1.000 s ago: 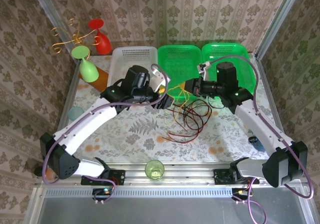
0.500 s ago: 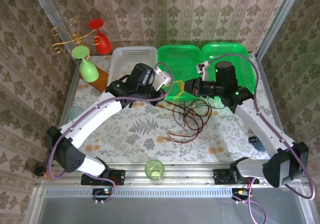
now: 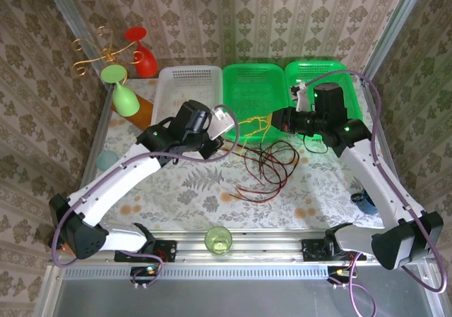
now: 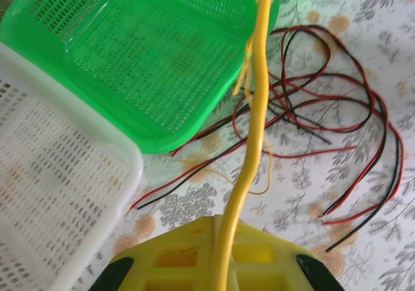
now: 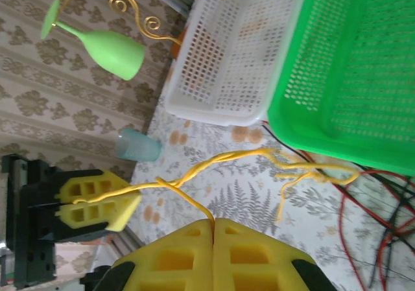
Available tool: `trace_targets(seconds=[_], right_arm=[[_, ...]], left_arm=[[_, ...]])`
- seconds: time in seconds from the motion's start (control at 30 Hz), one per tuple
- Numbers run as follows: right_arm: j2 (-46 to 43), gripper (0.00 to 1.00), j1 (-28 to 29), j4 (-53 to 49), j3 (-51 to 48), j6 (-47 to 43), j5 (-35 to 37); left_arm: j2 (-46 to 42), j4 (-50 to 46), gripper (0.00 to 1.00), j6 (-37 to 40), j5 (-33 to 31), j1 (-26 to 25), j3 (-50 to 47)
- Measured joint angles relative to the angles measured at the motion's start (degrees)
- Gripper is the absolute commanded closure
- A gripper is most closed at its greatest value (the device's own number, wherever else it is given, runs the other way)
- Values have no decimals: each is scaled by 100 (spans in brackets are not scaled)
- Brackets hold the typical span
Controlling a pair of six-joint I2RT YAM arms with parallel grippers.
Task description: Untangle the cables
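The step in hand seems to be the separating of one yellow cable (image 4: 256, 109) from the other cables. The left gripper (image 4: 220, 239) is pressed together on one part of it, and the right gripper (image 5: 213, 229) is closed on a second yellow cable, so the two cables hang between them above the near rim of the middle green basket (image 3: 253, 68). A loose yellow piece twists around this span and goes off toward the red and black cables (image 3: 268, 165), which lie in loops on the table (image 3: 191, 190) just before that basket. I think the next move needs a slow pull apart and upward, so the twist opens and the red and black loops are not dragged along. The middle green basket and the white basket (image 3: 187, 70) hold nothing; the right green basket (image 3: 318, 66) is partly hidden by the arm.
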Motion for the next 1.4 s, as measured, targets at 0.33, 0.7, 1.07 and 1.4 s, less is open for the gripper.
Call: trace_targets(seconds=[0.33, 0.7, 1.07, 1.4], right_arm=[[-129, 100, -407, -726, 66, -651, 341], [-356, 100, -1158, -1014, 68, -1023, 273], [-487, 100, -1932, -1139, 66, -1172, 273], [-568, 100, -2354, -1231, 20, -1193, 271]], left_arm=[[-605, -94, 100, 448, -313, 175, -444], [-1309, -109, 100, 483, 48, 992, -772], [-1696, -70, 100, 122, 481, 2114, -918], [-1974, 372, 100, -767, 610, 3023, -942]])
